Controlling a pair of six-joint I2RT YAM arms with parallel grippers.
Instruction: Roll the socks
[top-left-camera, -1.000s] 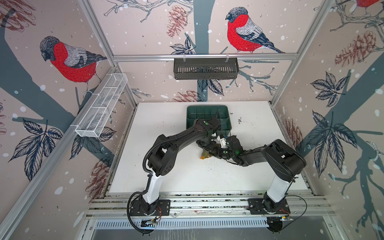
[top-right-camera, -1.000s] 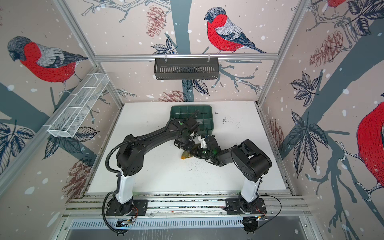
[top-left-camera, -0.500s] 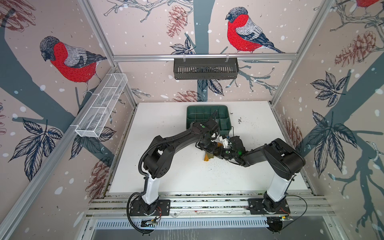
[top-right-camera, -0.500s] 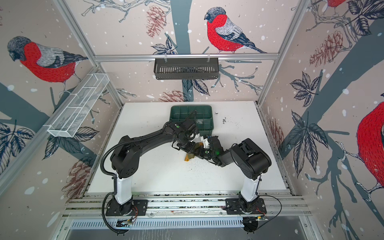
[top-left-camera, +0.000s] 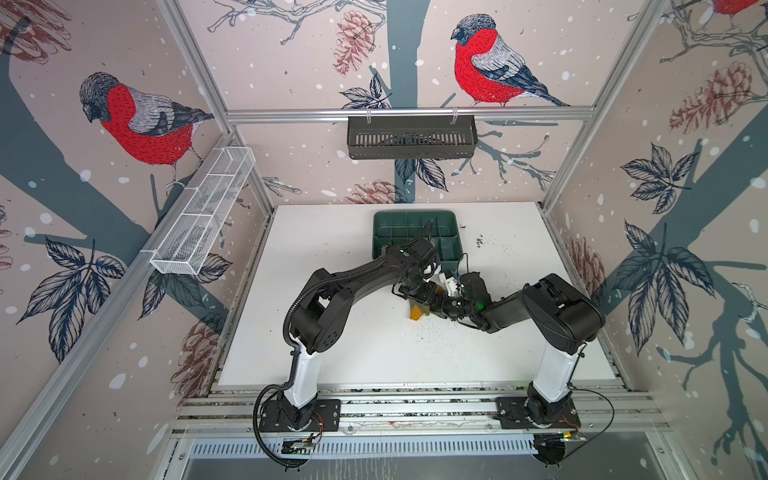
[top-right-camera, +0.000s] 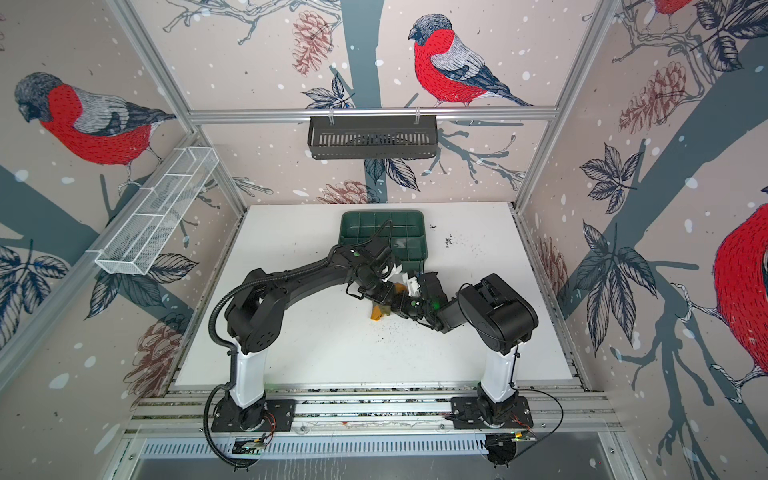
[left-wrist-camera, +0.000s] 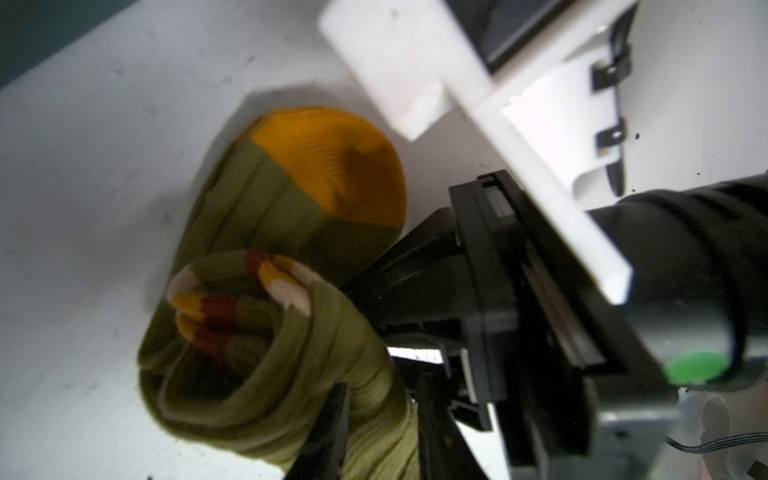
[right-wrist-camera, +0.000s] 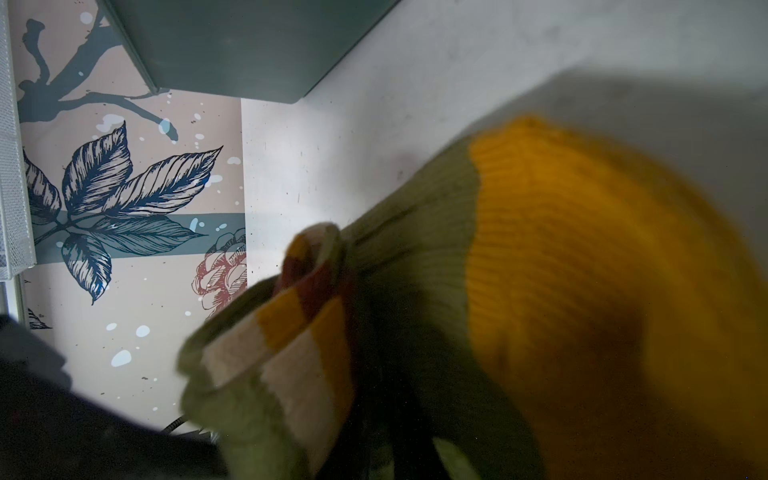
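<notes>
The socks (top-left-camera: 417, 311) (top-right-camera: 378, 312) are an olive-green rolled bundle with an orange toe, just above the middle of the white table. In the left wrist view the socks (left-wrist-camera: 291, 232) show striped cuffs tucked into the roll's end. My left gripper (top-left-camera: 420, 300) (left-wrist-camera: 380, 419) is shut on olive fabric, with one dark finger on each side of it. My right gripper (top-left-camera: 437, 305) meets the bundle from the right. The socks (right-wrist-camera: 540, 270) fill the right wrist view and hide those jaws.
A dark green compartmented tray (top-left-camera: 399, 224) (top-right-camera: 361, 216) (right-wrist-camera: 232, 41) stands just behind the grippers. Dark crumbs (top-left-camera: 482, 241) are scattered to the tray's right and in front of the bundle. A black basket (top-left-camera: 411, 137) and a white mesh basket (top-left-camera: 203, 212) hang on the walls.
The left gripper has drifted slightly right. The left arm's elbow has swung left.
</notes>
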